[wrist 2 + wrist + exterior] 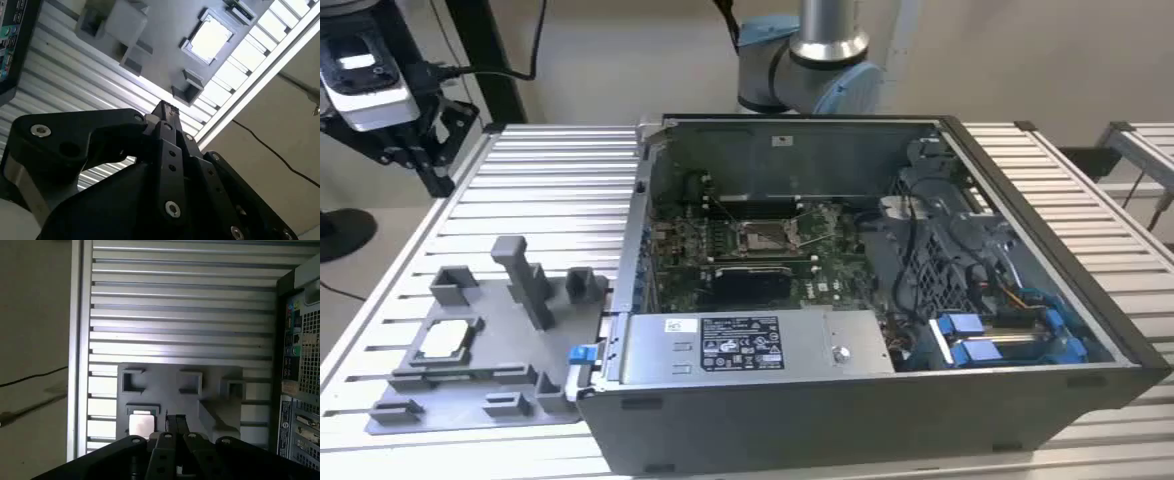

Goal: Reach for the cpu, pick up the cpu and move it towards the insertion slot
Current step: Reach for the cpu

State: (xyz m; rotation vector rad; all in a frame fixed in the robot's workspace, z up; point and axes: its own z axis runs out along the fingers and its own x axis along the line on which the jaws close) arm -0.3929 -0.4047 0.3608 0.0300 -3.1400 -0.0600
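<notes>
The cpu (443,338) lies flat in a recess of the grey tray (467,405), on the slatted table at the exterior view's left. Both wrist views show it as a pale square chip (211,37) (142,424). My gripper (420,160) hangs high above the tray's far side, not far from the cpu. Its black fingers (164,109) (175,421) are pressed together with nothing between them. The insertion slot (763,236), a silver-framed socket, sits on the green board inside the open computer case.
The open case (881,400) stands to the exterior view's right of the tray, its walls rising around the board. Upright grey posts (518,270) stick up from the tray near the cpu. A dark cable (270,150) runs across the floor beyond the table edge.
</notes>
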